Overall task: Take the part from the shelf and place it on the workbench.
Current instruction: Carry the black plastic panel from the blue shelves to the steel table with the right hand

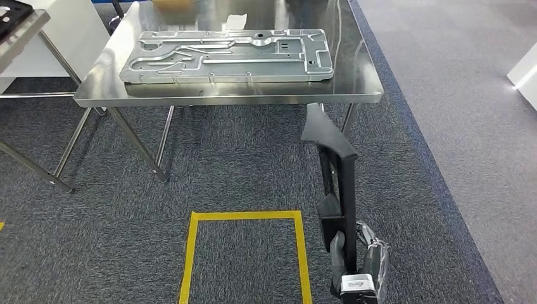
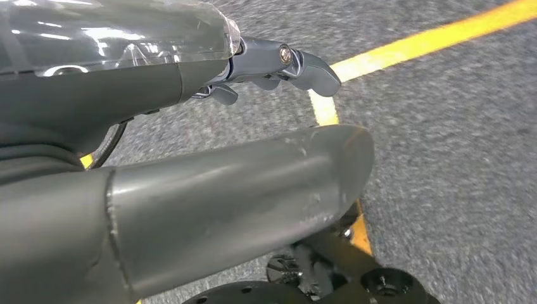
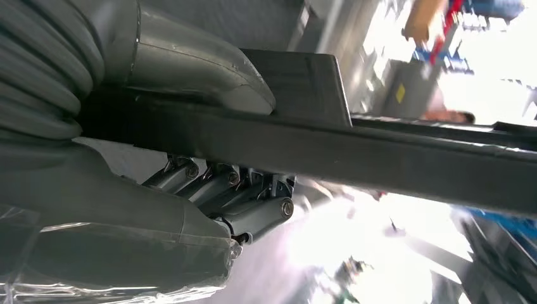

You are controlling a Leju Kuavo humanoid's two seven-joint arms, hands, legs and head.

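right hand (image 3: 209,196) grips long black part (image 1: 335,171), part held upright just before steel workbench (image 1: 361,88). left hand (image 2: 272,66) over carpet (image 2: 456,126), fingers loosely curled, holding nothing. metal panel (image 1: 228,57) lies on workbench.

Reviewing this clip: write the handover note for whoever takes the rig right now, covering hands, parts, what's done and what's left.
Right hand: grips a long black angular bar-shaped part, held upright in front of the near edge of the stainless steel workbench.
Left hand: holds nothing, fingers curled loosely, over grey carpet beside the yellow tape floor square.
A large flat silver stamped metal panel lies on the bench.
Done: part is in hand and brought near the bench.
Left: lift it over the edge, set it on bare benchtop, release.
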